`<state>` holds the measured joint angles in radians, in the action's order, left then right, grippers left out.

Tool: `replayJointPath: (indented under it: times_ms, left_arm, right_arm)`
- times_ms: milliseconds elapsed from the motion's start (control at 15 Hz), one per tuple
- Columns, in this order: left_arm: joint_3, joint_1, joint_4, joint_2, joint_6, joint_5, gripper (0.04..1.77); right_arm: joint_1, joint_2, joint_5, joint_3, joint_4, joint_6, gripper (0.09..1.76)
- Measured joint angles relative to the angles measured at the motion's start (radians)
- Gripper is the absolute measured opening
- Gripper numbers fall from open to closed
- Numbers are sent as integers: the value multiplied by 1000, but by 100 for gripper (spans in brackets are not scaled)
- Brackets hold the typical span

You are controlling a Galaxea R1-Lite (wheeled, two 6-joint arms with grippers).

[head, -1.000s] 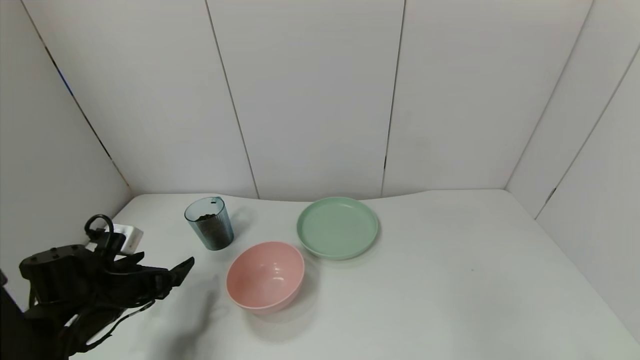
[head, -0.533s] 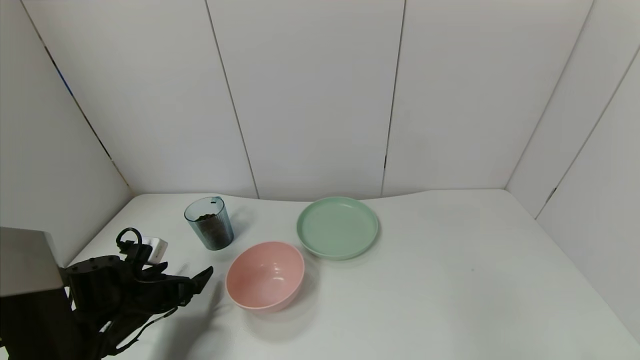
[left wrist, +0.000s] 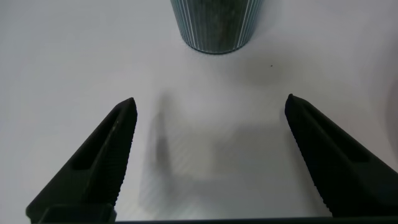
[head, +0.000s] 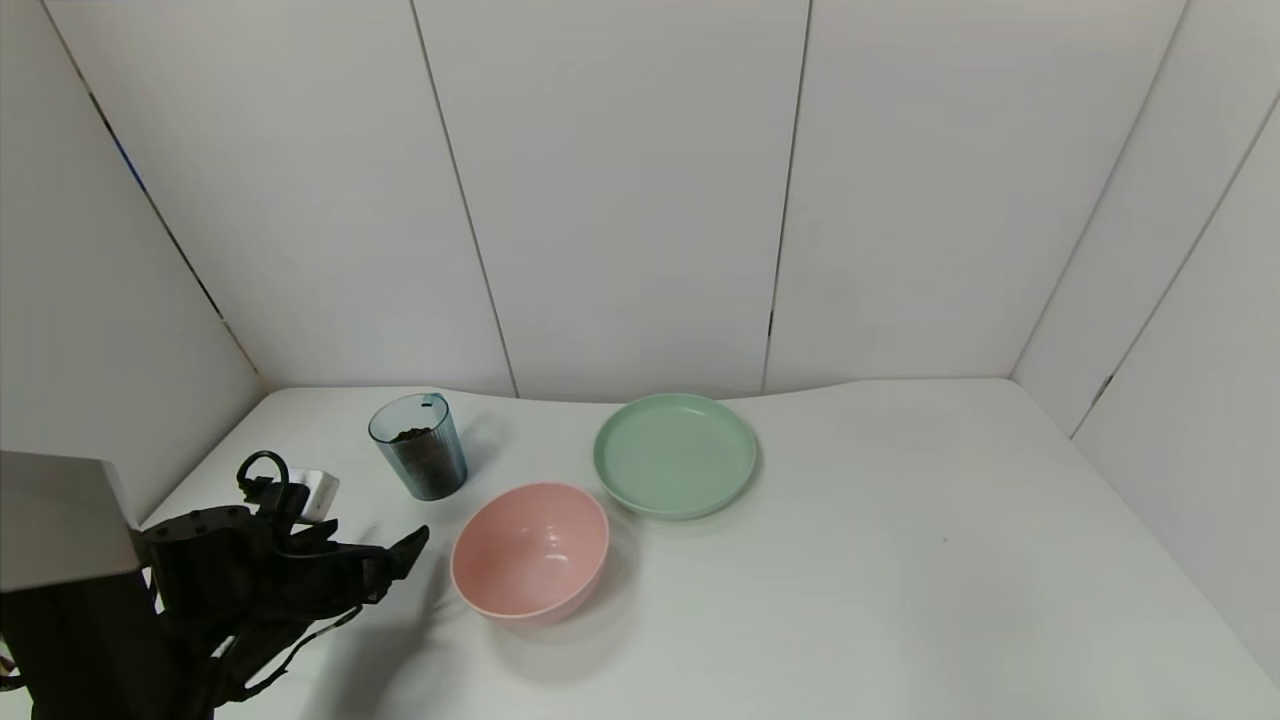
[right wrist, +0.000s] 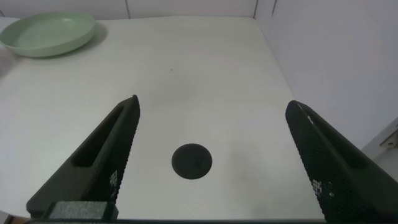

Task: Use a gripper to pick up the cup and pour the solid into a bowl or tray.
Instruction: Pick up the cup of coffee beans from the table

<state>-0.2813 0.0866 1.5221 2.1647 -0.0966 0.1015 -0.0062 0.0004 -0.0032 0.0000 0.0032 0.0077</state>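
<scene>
our left gripper (head: 405,552) hovers low over the white table (head: 850,560), fingers spread wide and holding nothing. the ribbed cup (head: 420,446) stands upright just ahead of it, apart from the fingers, with dark bean-like solid (head: 410,436) inside. the pink bowl (head: 530,552) sits to its right, a green plate (head: 675,455) beyond. our right gripper (right wrist: 208,155), also spread wide, hangs over bare table, holding nothing.

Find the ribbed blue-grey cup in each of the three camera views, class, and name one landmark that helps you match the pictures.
Head view: the cup stands upright at rear left of the table, behind the pink bowl.
Left wrist view: only its lower part shows, ahead of the open left gripper.
Right wrist view: not in it.
Shared landmark: the green plate, also in the right wrist view.
</scene>
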Motion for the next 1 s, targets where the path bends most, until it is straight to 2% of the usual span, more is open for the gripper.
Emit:
replayJointPath:
  times_ms: [267, 733, 1000]
  left_arm:
    - [-39, -1, -12, 3, -1, -13, 172]
    - [-171, 11, -178, 13, 10, -3, 172]
    - [-236, 11, -216, 16, 8, 4, 172]
  right_arm:
    - [0, 0, 0, 0, 0, 0, 171]
    - [0, 0, 0, 0, 0, 0, 171]
    - [0, 0, 0, 0, 0, 0, 171]
